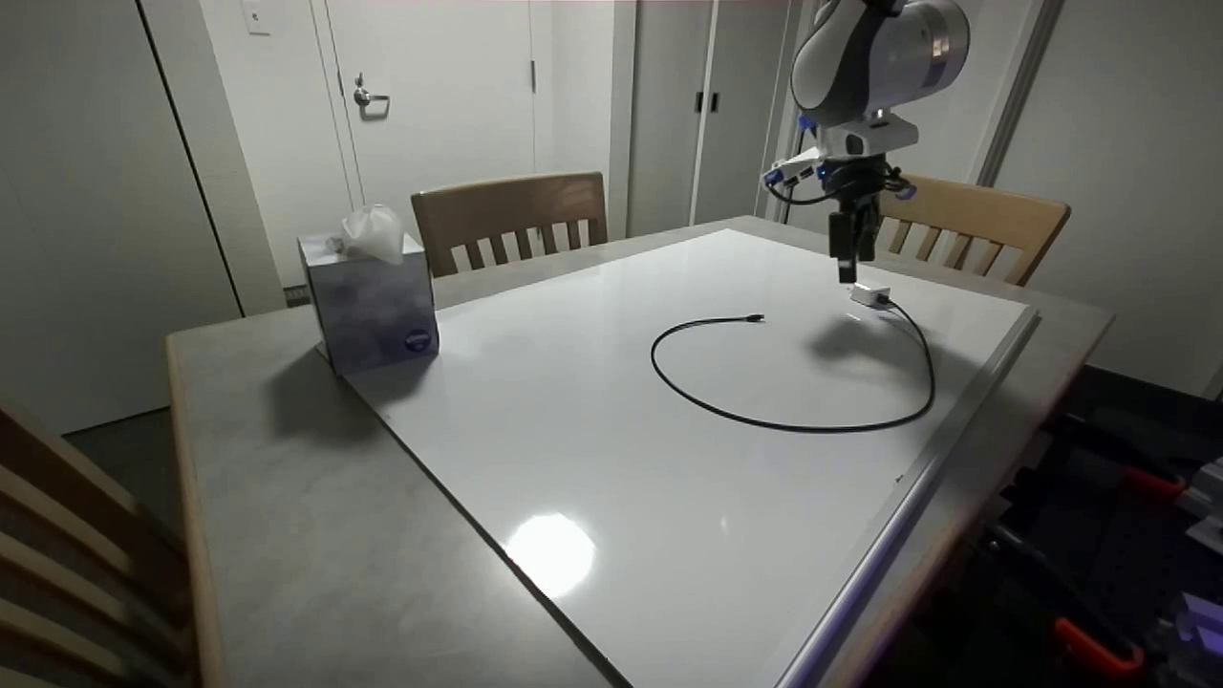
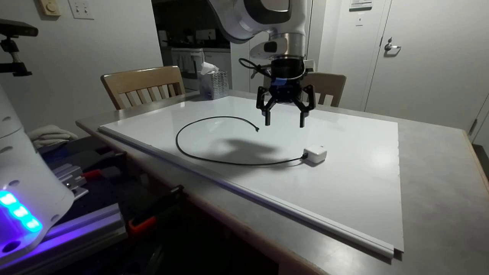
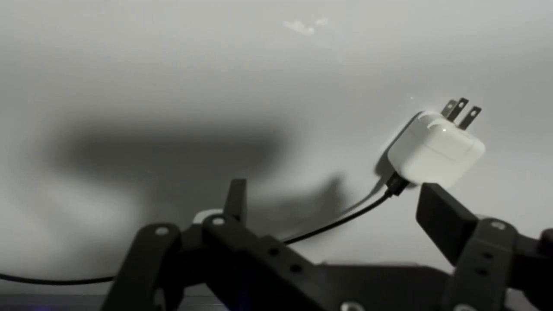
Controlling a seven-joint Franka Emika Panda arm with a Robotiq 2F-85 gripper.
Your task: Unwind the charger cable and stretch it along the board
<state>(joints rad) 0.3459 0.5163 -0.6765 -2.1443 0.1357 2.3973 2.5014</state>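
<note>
A shiny white board (image 1: 592, 401) lies on a grey table (image 1: 334, 535) with chairs (image 1: 516, 201) around. A tissue box (image 1: 377, 311) sits at the board's corner. The black cable (image 1: 822, 429) curves on the board; the gripper (image 2: 284, 121) hangs above, spread wide, holding nothing.

Wooden chairs (image 1: 516, 203) stand around a grey table (image 1: 334, 545), a pale door (image 1: 444, 105) in the wall (image 1: 268, 124) beyond.

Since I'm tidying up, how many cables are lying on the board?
1: a black cable, curving across the board, with the white plug on one end and the other end free.
</note>
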